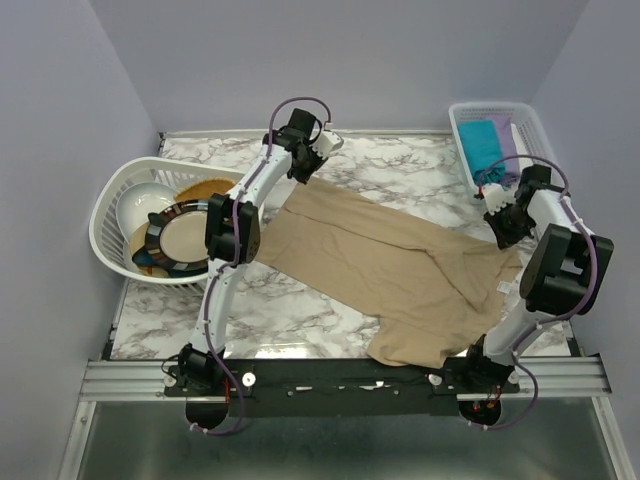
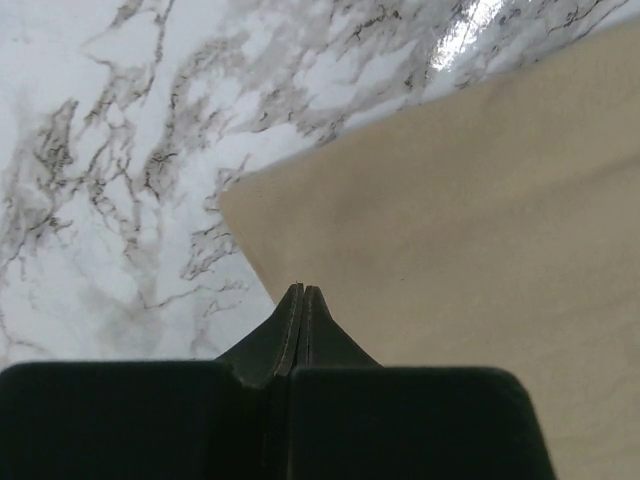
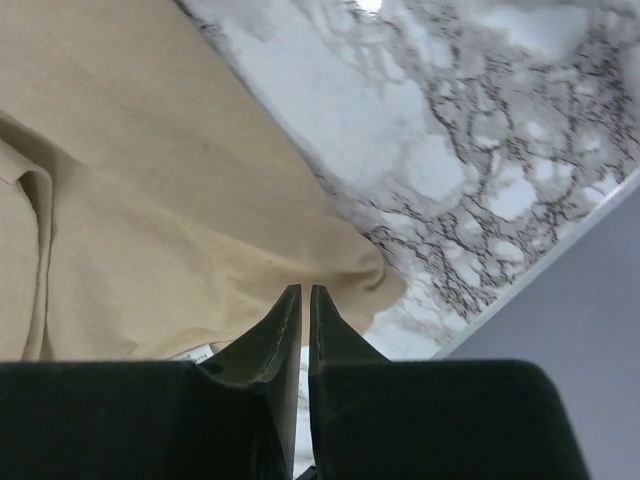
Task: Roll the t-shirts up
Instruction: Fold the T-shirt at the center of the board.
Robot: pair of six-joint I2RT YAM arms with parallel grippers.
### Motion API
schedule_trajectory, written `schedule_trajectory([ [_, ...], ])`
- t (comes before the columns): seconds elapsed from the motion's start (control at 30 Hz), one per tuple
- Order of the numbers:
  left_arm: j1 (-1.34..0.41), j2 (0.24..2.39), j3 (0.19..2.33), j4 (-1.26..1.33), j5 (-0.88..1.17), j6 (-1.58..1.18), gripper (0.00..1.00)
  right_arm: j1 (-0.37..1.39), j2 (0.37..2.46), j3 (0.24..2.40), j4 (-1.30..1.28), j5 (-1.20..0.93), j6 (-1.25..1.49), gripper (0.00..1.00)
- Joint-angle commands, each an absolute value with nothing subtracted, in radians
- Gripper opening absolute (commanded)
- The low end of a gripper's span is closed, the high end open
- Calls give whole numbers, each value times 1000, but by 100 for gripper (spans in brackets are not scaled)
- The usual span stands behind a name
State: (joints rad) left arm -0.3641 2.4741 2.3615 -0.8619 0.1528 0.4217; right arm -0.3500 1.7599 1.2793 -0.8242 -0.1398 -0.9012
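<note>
The left gripper (image 2: 303,291) has its jaws pressed together, tips right at the edge of the beige t-shirt (image 1: 400,265) near its far corner; I can't tell whether cloth is caught between them. The right gripper (image 3: 305,290) shows only a thin slit between its jaws, tips over the shirt's opposite edge, and a grip can't be made out there either. That one beige shirt lies spread slantwise across the marble table (image 1: 400,165). Two baskets flank it: a rectangular basket (image 1: 470,108) far right holding a teal shirt (image 1: 482,145) and a lilac shirt (image 1: 508,135), and a round basket (image 1: 104,215) at the left with several plates (image 1: 175,235). The right arm's elbow looms beside the shirt's right edge.
</note>
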Motion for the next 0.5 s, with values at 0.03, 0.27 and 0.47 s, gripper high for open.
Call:
schedule_trajectory([
  [0.03,-367,2548,2370,-923,177,347,0,-305,1815,1209,-721,-49,-1011,14],
  [0.27,-368,2603,2407,-962,137,328,0,-278,1902,1190,-580,67,-1103,13],
  [0.47,-367,2645,2448,-953,74,325,0,-278,1996,1302,-523,127,-1123,11],
])
